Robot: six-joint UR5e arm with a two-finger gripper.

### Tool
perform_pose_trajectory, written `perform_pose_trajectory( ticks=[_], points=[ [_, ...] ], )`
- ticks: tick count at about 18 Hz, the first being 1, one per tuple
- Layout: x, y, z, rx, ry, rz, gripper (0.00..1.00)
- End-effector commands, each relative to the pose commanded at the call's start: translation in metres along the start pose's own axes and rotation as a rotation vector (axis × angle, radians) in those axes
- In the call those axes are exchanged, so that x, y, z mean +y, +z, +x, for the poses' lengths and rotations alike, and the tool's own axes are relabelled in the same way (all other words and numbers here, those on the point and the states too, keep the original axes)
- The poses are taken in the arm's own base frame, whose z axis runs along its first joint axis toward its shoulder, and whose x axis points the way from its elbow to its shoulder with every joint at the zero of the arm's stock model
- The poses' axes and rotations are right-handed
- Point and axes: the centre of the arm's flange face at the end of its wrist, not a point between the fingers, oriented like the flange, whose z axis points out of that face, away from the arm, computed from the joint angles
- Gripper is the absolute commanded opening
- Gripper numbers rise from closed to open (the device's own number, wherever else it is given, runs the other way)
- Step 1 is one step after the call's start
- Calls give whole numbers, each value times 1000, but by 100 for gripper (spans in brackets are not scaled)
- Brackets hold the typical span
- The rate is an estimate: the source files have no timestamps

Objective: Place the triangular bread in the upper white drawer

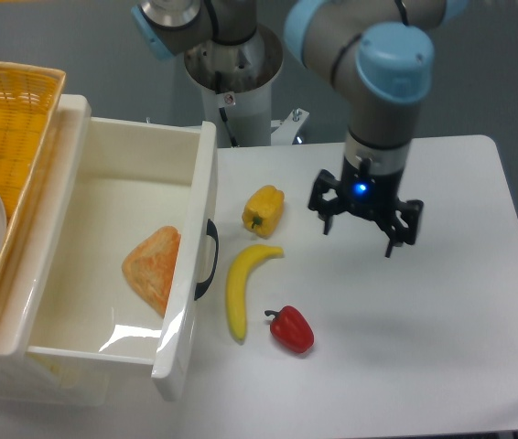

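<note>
While the triangular bread (153,268) lies in the upper white drawer (206,174), the hand (365,225) hovers well apart, open, empty.

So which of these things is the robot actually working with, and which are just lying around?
Part of the job:
triangular bread, lying inside the upper white drawer
gripper, open and empty

Just lying about:
yellow bell pepper
banana
red pepper
yellow woven basket

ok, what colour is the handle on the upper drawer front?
Dark, near black, a curved handle against the glossy white drawer. The fixed camera is the only view, and it shows clearly.
</note>
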Motion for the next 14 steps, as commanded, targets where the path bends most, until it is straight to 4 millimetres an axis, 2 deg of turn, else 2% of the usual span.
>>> perform_pose_trajectory(
  ticks=[4, 5, 8, 14],
  points=[
    [12, 32, -15, 23, 121, -83, 100],
    [20, 38, -23, 31, 129, -88, 100],
    [27, 61, -33, 61, 166, -95, 100],
    [41, 89, -59, 87, 181, -100, 100]
  ],
)
